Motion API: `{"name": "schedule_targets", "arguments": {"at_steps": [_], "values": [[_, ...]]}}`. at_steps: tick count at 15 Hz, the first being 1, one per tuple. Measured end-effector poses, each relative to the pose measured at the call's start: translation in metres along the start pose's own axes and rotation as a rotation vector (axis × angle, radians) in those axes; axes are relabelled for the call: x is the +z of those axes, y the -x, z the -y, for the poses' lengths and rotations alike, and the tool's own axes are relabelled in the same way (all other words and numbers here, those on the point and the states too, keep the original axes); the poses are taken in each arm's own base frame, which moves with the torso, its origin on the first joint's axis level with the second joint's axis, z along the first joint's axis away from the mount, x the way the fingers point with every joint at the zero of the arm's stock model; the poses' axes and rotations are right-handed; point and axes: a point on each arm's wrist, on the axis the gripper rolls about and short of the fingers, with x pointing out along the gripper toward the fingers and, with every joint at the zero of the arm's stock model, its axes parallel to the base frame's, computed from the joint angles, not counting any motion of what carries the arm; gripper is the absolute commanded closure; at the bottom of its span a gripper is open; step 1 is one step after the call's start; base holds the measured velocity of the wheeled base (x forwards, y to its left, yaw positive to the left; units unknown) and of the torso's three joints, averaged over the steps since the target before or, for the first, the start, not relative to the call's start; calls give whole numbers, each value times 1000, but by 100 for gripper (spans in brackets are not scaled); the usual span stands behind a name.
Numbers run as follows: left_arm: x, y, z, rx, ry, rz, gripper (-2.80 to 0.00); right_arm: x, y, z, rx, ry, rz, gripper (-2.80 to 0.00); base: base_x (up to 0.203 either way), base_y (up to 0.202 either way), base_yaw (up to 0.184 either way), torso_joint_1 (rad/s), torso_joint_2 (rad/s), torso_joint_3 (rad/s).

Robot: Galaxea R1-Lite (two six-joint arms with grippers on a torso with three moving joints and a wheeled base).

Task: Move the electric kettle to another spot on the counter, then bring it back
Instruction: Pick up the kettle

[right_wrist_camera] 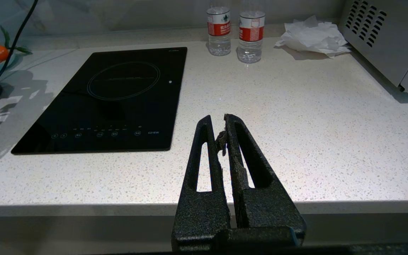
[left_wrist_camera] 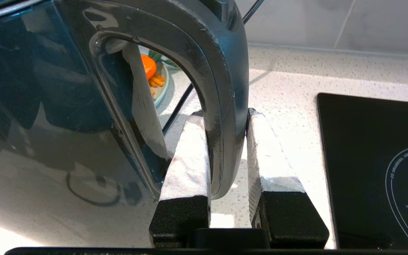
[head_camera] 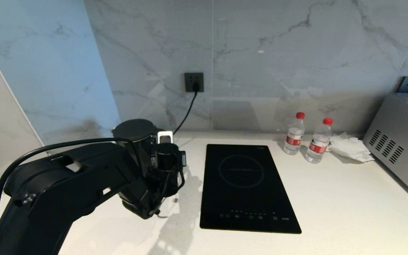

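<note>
So I've got my left fingers (left_wrist_camera: 227,117) pinching the kettle (head_camera: 135,141) by its handle (left_wrist_camera: 221,106), back-left on the bench (head_camera: 331,198) beside the hob (head_camera: 246,187), right fingers (right_wrist_camera: 218,124) pressed together and idle, and I'd say both moves are left.

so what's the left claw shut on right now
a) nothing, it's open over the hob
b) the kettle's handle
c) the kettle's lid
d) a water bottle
b: in the left wrist view the left claw has one taped finger on each side of the handle of the kettle, pressed against it.
</note>
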Motion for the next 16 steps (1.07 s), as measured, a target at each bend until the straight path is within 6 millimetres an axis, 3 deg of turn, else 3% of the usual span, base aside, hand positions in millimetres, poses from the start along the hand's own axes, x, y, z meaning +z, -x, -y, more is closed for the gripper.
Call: {"name": "schedule_targets", "arguments": {"at_steps": [10, 11, 16], "values": [[2, -2, 10, -11, -10, 19, 0, 0, 0, 0, 0, 0, 0, 0, 0, 0, 0, 0, 0, 0], [3, -3, 10, -9, -12, 22, -280, 0, 0, 0, 0, 0, 0, 0, 0, 0, 0, 0, 0, 0], [8, -9, 12, -2, -8, 44, -280, 0, 0, 0, 0, 0, 0, 0, 0, 0, 0, 0, 0, 0]]}}
